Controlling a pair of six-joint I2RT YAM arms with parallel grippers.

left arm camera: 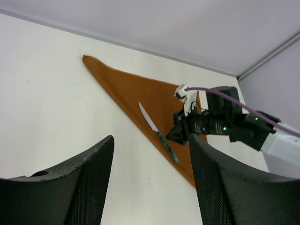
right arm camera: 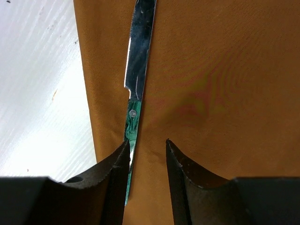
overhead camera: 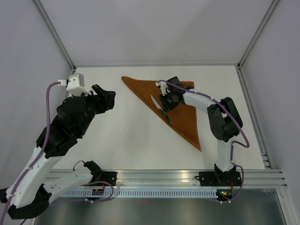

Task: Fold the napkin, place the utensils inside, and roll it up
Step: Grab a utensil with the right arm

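Rust-orange napkin (overhead camera: 187,126), limp, is lying folded under the right hand (right arm camera: 147,147), which is hovering half-open and empty beside the stiff knife (right arm camera: 138,70); its slim handle is likely offering the best hold. The left hand (left arm camera: 151,139) is hanging wide open, empty.

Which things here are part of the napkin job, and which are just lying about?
Job: napkin, folded into a triangle; knife, lying on it.
Just there: table; rail at its near edge.
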